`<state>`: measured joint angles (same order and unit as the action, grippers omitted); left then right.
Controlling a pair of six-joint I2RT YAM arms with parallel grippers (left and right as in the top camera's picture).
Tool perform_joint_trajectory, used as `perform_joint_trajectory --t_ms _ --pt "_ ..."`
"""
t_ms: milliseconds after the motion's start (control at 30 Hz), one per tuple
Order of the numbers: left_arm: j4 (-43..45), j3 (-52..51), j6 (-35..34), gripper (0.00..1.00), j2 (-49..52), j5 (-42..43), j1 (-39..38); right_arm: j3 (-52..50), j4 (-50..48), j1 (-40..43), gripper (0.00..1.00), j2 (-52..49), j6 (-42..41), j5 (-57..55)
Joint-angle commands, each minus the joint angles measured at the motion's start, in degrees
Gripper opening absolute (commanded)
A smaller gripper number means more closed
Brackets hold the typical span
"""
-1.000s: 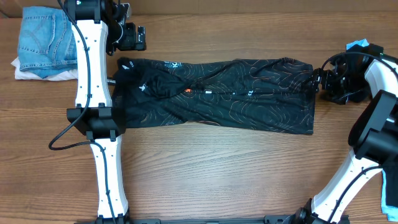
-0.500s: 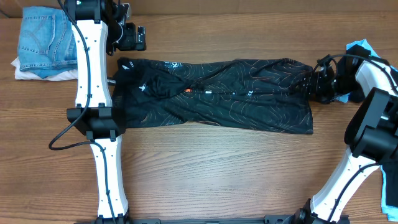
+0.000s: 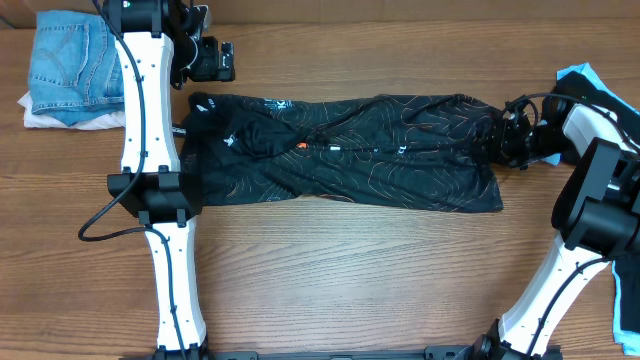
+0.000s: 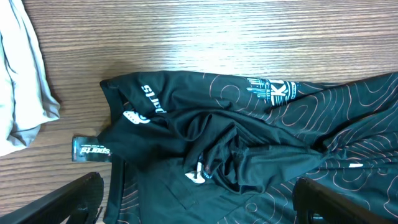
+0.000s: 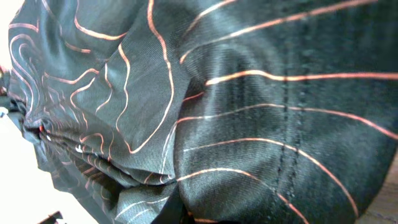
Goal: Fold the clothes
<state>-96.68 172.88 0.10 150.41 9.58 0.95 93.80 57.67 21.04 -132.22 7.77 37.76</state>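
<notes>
Right claw sits pressed into the 3 o'clock end of the jersey. Its wrist camera sees nothing but cloth, and the fingers are pinched on it. Left claw has its jaws spread wide and holds nothing. It stands near the jersey's upper-left corner, on the 12 o'clock side.

From where I stand the jersey is black, run all over with thin copper-orange contour lines, with white lettering and a pale-blue logo near its far edge. It lies as a long band across the middle of the bench, stretched from 9 to 3 o'clock. The left half is rumpled into twisted folds and the right half is flatter. A small black tag pokes out at its 9 o'clock edge. Folded jeans rest on a white cloth in the bench's 10 o'clock corner.
</notes>
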Motion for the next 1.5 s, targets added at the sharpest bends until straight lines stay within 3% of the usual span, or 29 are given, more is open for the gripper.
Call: perform_joint_trajectory --t_ms 0,400,767,1000,1100,1267,1467 --pt "-0.1 1.1 -0.5 1.0 -2.0 -0.4 -0.2 0.6 -1.6 -0.7 0.04 -4.6 -6.2 -16.1" --pt "-0.1 1.1 -0.5 1.0 -2.0 -0.4 -0.2 14.8 8.9 -6.6 0.04 -4.4 -10.9 -29.6" --pt "-0.1 1.1 -0.5 1.0 -2.0 -0.4 -0.2 16.5 10.7 -17.8 0.04 -4.4 -14.3 -38.5" --pt "-0.1 1.1 -0.5 1.0 -2.0 -0.4 -0.2 19.1 15.0 -24.5 0.04 -4.4 -21.6 -53.5" --pt "-0.1 1.1 -0.5 1.0 -2.0 -0.4 -0.2 19.1 15.7 -26.6 0.04 -4.4 -21.8 -54.7" --pt "-0.1 1.1 -0.5 1.0 -2.0 -0.4 -0.2 19.1 15.3 -26.9 0.04 -4.4 -23.8 -54.7" --pt "-0.1 1.1 -0.5 1.0 -2.0 -0.4 -0.2 19.1 15.8 -21.8 0.04 -4.4 -25.6 -54.7"
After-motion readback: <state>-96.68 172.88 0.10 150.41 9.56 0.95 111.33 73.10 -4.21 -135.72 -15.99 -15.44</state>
